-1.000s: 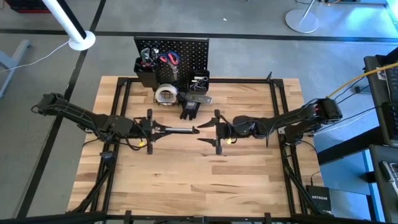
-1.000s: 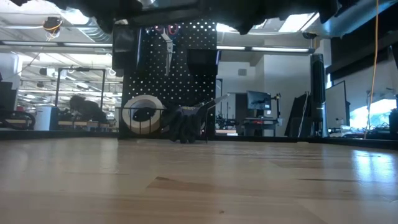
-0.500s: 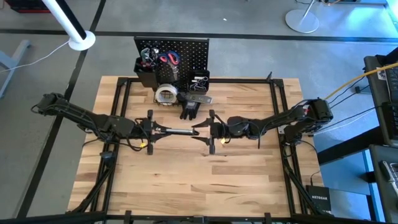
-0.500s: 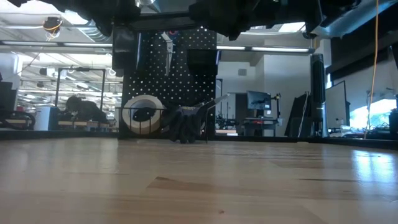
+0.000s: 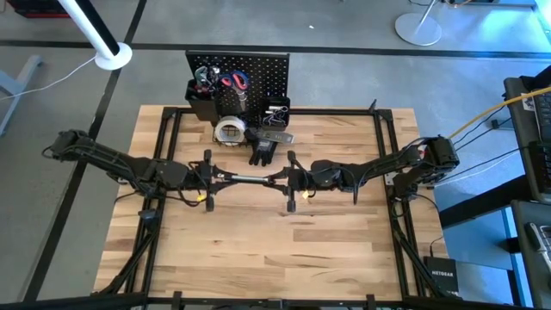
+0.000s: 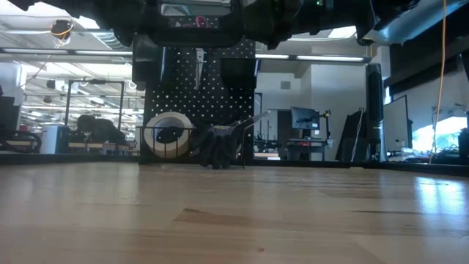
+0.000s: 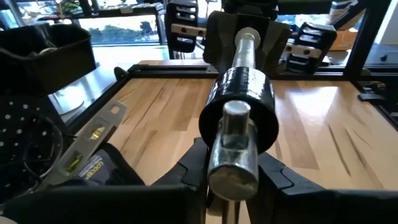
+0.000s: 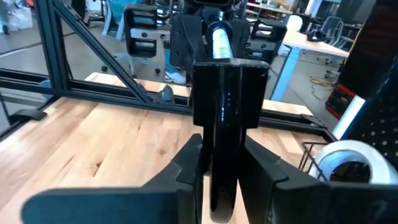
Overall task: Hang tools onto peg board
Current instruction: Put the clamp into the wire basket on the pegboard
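Above the bare wooden tabletop [image 5: 258, 250], the left gripper [image 5: 215, 178] pinches the C-clamp [image 5: 250, 180] by its screw end; the right gripper [image 5: 288, 180] pinches its frame end. The peg board [image 5: 258, 73] stands at the table's far edge. Beyond is a workshop with desks and monitors.

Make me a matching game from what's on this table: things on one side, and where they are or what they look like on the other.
Things:
1. C-clamp
2. tape roll
3. gloves
4. scissors

Descriptions:
A. white ring at the foot of the peg board
B. red handles, up on the peg board
C. held in the air between the left gripper and the right gripper
D. black heap just in front of the peg board

Pairs: 1-C, 2-A, 3-D, 4-B
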